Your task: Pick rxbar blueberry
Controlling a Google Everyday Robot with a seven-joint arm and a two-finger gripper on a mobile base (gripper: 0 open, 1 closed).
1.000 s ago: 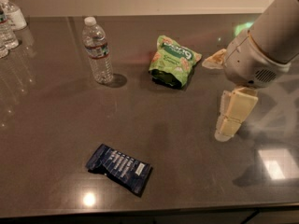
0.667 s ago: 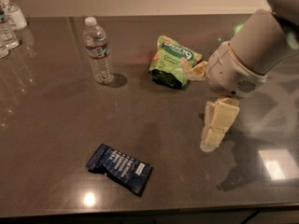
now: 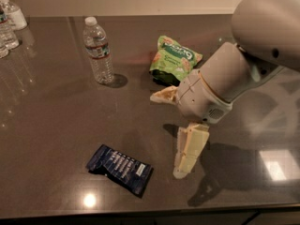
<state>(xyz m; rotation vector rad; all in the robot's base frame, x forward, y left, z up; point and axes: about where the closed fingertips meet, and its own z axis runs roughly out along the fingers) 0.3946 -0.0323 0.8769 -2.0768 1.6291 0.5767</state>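
— The cream two-finger gripper point(image 3: 166, 137)?
— Fingers spread wide, holding nothing, right of the flat navy-blue rxbar blueberry wrapper point(image 3: 119, 168) lying on the dark countertop point(image 3: 56, 125).
— Changed?
— It has moved left, nearer the bar.

The rxbar blueberry point(image 3: 119, 168), a flat dark navy wrapper with white text rows, lies with its long side from 10 to 4 o'clock. The gripper point(image 3: 166, 136), fingers spread, is at its 2 o'clock.

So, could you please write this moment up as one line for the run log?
stage: pre-grasp | rxbar blueberry: flat on table, ungrasped | gripper: open, to its right, not touching
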